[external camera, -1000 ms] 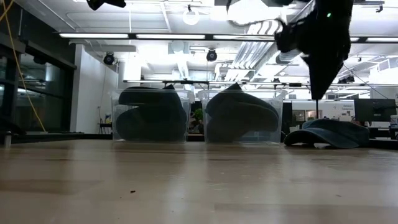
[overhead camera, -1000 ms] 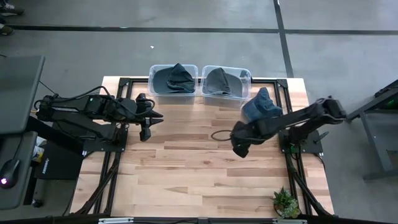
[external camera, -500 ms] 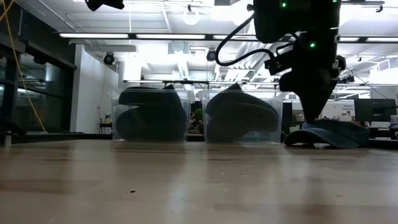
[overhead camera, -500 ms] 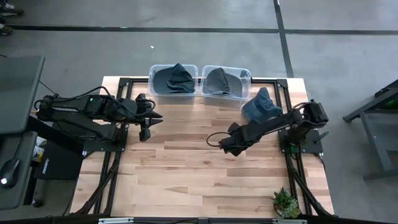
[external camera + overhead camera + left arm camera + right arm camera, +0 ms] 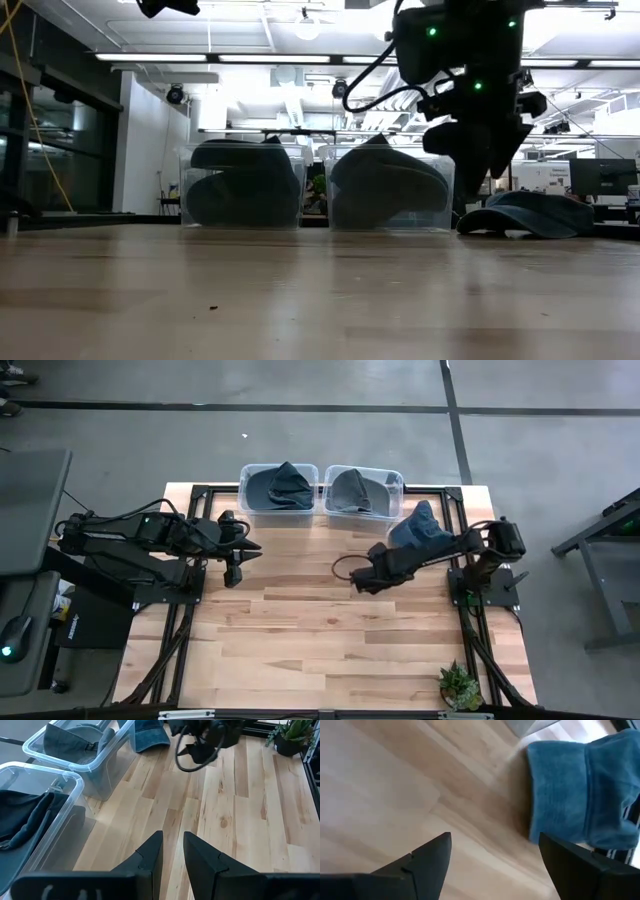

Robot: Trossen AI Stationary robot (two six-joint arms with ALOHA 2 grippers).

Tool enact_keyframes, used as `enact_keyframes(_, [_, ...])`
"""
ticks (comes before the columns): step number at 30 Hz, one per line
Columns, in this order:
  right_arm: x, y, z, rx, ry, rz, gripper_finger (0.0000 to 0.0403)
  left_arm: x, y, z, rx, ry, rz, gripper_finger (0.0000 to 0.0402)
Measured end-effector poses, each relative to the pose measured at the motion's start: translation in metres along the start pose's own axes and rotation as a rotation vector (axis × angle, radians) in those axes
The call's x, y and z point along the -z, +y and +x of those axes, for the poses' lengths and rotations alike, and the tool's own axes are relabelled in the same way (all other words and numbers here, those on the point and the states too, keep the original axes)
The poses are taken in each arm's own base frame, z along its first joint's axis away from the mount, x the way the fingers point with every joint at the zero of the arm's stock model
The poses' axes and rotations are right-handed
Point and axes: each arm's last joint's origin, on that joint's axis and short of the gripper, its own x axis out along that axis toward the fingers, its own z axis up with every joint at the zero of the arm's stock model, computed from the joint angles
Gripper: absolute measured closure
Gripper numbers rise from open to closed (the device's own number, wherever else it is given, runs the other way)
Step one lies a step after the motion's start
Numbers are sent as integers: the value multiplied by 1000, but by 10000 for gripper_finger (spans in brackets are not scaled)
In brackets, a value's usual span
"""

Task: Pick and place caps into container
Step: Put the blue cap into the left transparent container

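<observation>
Right tool (image 5: pixel 492 855), fingers spread wide and empty, is lining up beside the blue cap (image 5: pixel 420 528) on the desk (image 5: pixel 300 650); closing on it comes next.

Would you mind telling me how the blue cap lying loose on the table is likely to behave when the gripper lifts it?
The blue cap lies slumped and creased, so it will probably sag and fold. Being fabric, it looks light and unlikely to slip from the open right gripper once pinched. It won't roll.

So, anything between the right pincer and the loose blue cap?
Nothing: in the right wrist view only bare wood separates the open right pincer from the blue cap.
</observation>
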Motion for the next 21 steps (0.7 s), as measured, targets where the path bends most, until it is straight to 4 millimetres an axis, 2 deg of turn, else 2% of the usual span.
enact_keyframes(10, [-18, -13, 16, 65, 52, 13, 107, 0, 0, 0, 1, 0, -2, 328])
enact_keyframes(21, [-13, -1, 45, 221, 134, -127, 107, 0, -1, 0, 18, 4, -24, 328])
